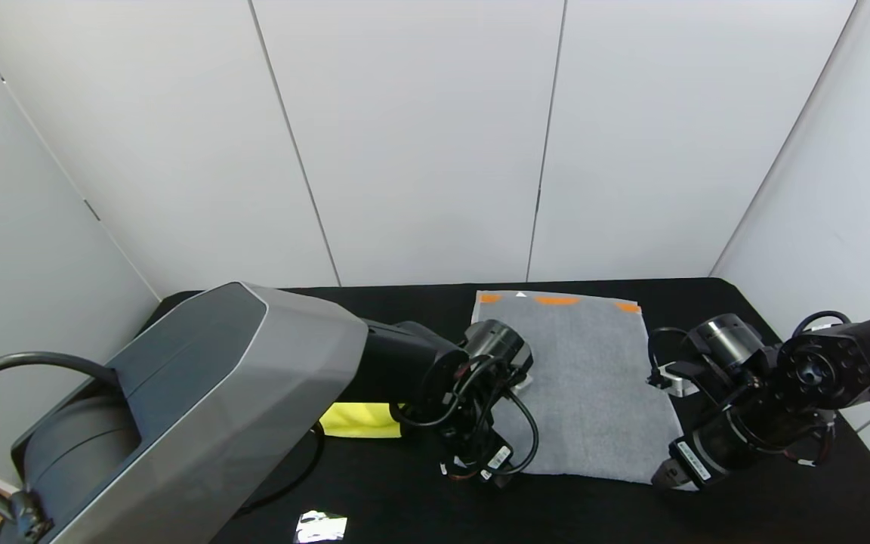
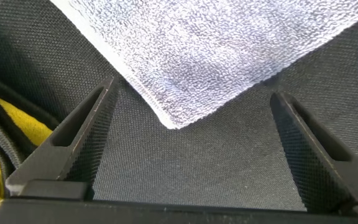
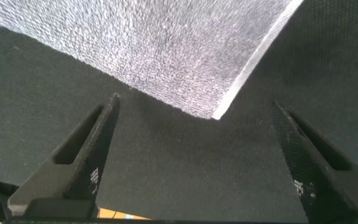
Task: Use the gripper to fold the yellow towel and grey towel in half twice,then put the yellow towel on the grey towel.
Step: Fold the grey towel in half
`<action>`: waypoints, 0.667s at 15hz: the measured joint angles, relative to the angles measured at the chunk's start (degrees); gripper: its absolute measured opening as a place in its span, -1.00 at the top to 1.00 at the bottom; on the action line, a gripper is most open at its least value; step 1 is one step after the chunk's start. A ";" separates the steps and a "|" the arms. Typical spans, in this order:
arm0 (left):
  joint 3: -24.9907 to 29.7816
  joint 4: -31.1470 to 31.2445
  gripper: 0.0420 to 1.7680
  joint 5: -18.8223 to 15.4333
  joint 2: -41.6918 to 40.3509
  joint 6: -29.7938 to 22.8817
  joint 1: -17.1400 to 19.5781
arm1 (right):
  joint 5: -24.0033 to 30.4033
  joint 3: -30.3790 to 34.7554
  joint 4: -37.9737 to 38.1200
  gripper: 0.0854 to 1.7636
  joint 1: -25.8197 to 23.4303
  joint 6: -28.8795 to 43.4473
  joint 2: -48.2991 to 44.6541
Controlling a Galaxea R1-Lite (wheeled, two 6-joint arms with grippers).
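Grey towel: mid-grey terry towel [image 1: 586,385] lying flat and spread out on the black cloth-covered table [image 1: 707,514], right of the table's middle. Orange-and-white band [image 1: 556,300] runs along its far edge, toward the white wall panels [image 1: 420,136].
Near corners: both near corners lie flat on the table. From the left wrist view one pale terry corner [image 2: 179,118] points into the space between the fingers; from the right wrist view the other corner [image 3: 219,112] does likewise.
Yellow towel: bright yellow plush cloth [image 1: 363,419] to the left of the grey one, mostly hidden behind the left arm; only a yellow patch shows, also a sliver at the edge of the left wrist view [image 2: 17,118]. Cannot tell whether it is folded.
Left gripper: left gripper [image 2: 188,134] low over the table at the grey towel's near-left corner, black fingers [image 2: 73,140] spread wide, nothing between them but the corner tip and bare table.
Right gripper: right gripper [image 3: 194,140] low at the near-right corner, fingers [image 3: 82,149] likewise wide apart, holding nothing.
Other: small shiny patch [image 1: 320,527] on the table's near edge, apart from both towels.
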 joint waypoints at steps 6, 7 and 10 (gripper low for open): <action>-0.80 0.07 -0.94 -0.13 0.44 0.04 0.27 | -0.55 0.34 -0.02 -0.94 0.05 -0.23 1.48; -0.91 0.09 -0.94 -0.17 0.59 0.06 0.32 | -0.55 0.34 -0.06 -0.94 0.07 -0.28 1.68; -1.41 0.05 -0.94 -0.28 1.07 0.06 0.38 | -0.57 0.30 -0.17 -0.94 0.18 -0.28 2.32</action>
